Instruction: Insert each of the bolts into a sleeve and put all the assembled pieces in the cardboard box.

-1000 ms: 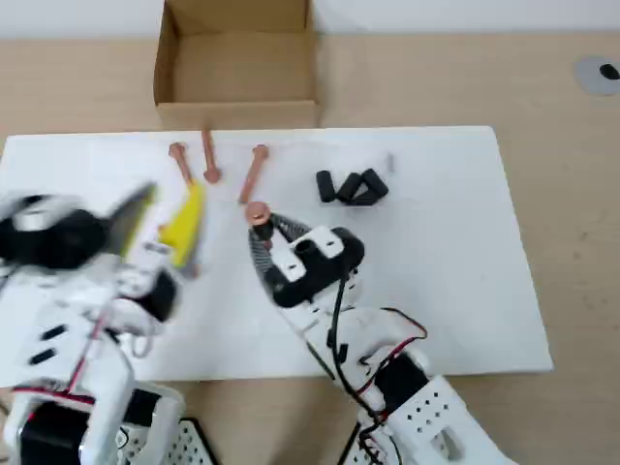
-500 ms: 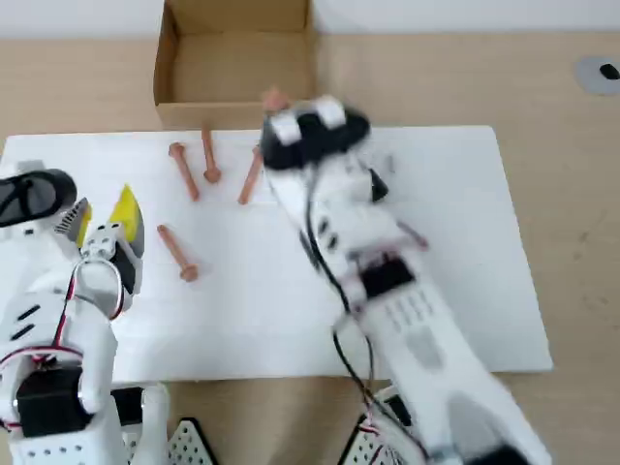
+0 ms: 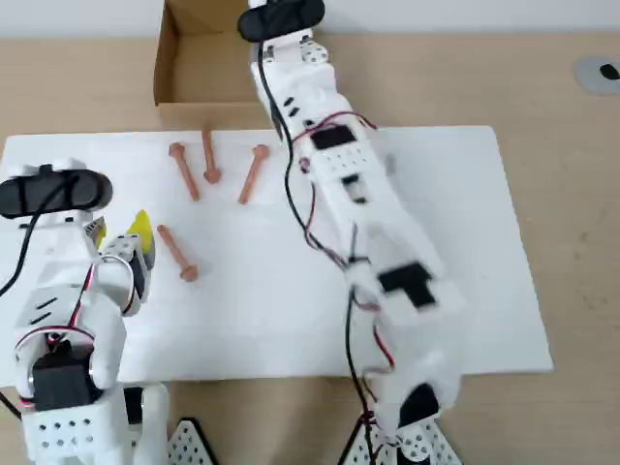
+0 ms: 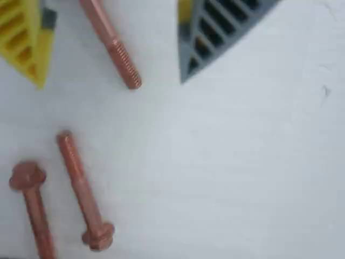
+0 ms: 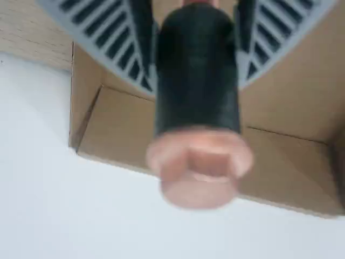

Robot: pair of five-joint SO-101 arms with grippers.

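A black sleeve point(image 5: 197, 81) with a copper bolt point(image 5: 199, 167) through it fills the centre of the right wrist view. It is clamped in the right gripper point(image 5: 197, 48) over the open cardboard box point(image 5: 291, 172), which sits at the top centre of the high view. Below the box, three loose bolts point(image 3: 209, 157) lie in the upper left of the white mat point(image 3: 465, 271), with a fourth bolt point(image 3: 177, 254) lower down. Just beside that one, at the left of the frame, the left gripper point(image 4: 110, 78) hangs spread wide and holds nothing.
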